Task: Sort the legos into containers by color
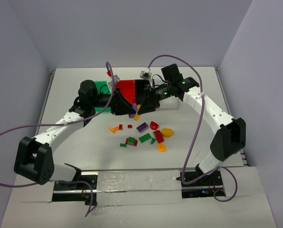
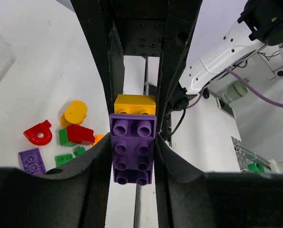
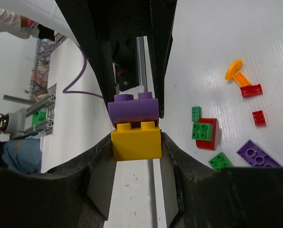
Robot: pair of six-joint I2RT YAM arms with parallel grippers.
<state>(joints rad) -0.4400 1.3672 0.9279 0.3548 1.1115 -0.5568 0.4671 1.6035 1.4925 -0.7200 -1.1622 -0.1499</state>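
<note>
My left gripper (image 2: 131, 164) is shut on a purple lego (image 2: 131, 147). My right gripper (image 3: 135, 142) is shut on a yellow lego (image 3: 135, 141). The two bricks are stuck together, held between both grippers above the table, in front of the bins; in the top view the purple one (image 1: 132, 109) sits beside the yellow one (image 1: 137, 114). Behind the grippers stand the green bin (image 1: 101, 87), the red bin (image 1: 127, 87) and the black bin (image 1: 141, 87). The clear white bin is hidden behind my right arm.
Loose legos lie on the table in front of the grippers: a purple plate (image 1: 141, 127), a red arch (image 1: 153, 125), a yellow round piece (image 1: 167, 132), green bricks (image 1: 144, 137), a red brick (image 1: 159, 136) and orange pieces (image 1: 161, 147).
</note>
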